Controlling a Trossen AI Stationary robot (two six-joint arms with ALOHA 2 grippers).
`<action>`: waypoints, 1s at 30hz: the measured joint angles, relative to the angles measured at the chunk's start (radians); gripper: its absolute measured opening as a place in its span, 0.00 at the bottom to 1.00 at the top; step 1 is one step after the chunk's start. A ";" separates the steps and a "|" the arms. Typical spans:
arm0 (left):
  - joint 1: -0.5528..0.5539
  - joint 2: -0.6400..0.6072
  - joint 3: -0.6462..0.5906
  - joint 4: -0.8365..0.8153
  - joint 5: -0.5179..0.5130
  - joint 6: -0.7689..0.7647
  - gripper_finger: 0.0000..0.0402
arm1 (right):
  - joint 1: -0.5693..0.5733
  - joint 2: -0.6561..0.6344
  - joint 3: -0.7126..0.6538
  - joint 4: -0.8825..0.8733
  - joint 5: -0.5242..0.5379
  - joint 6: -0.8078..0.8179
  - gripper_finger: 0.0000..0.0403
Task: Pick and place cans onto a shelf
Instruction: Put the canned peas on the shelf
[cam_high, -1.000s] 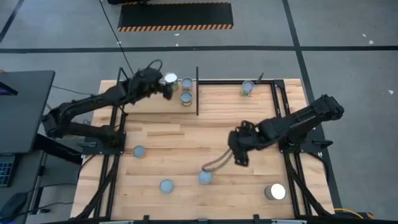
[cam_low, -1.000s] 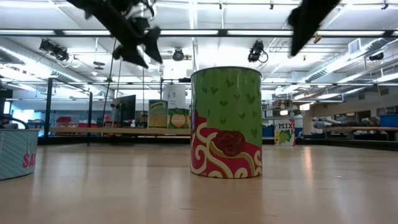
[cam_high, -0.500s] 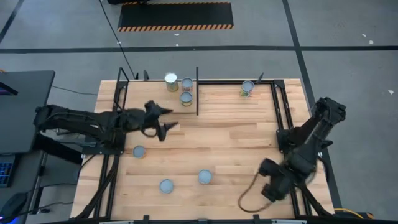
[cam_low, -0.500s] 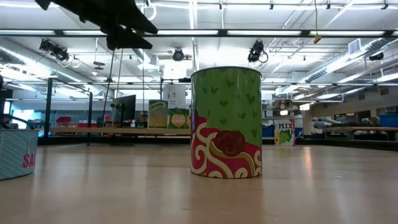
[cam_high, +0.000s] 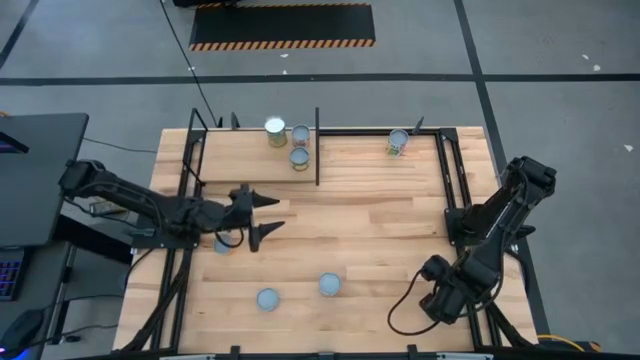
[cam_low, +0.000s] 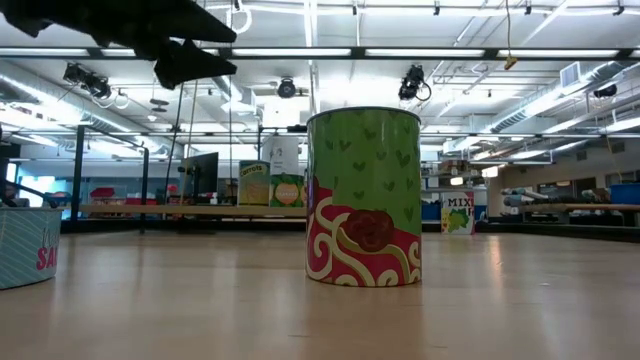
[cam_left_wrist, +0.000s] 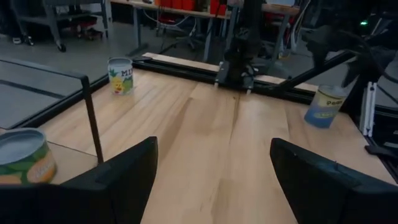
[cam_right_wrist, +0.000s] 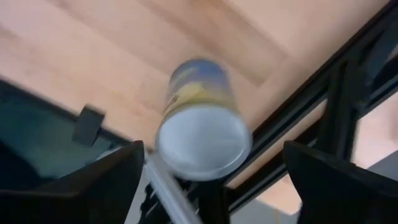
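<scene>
While three cans (cam_high: 300, 133) wait on the shelf (cam_high: 350, 150) at 12 o'clock | left gripper (cam_high: 262, 214) spread, empty, nearly level high over the table | right gripper (cam_right_wrist: 211, 186) wide over wide can (cam_right_wrist: 200, 137) at 5 o'clock, unheld.

Two dark, matte black jointed arms; left gripper (cam_high: 258, 213) with flat pointed black fingers (cam_left_wrist: 118, 180); right gripper (cam_high: 441, 302) trailing a looped black cable (cam_high: 400, 312).

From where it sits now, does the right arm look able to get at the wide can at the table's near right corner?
Probably yes. The right gripper is poised directly above the wide can, fingers open to either side of it, and nothing lies between them. The table's black frame rail runs close beside the can and may crowd one finger.
</scene>
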 joint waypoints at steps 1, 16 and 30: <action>-0.001 0.000 -0.012 0.016 0.000 0.000 0.78 | 0.000 0.000 -0.004 0.002 0.003 0.008 0.97; 0.000 0.000 -0.064 0.083 -0.004 -0.013 0.78 | 0.002 0.000 -0.061 0.098 -0.002 -0.025 0.96; 0.000 0.000 -0.064 0.063 -0.004 -0.012 0.78 | 0.049 0.000 -0.060 0.099 0.003 0.052 0.94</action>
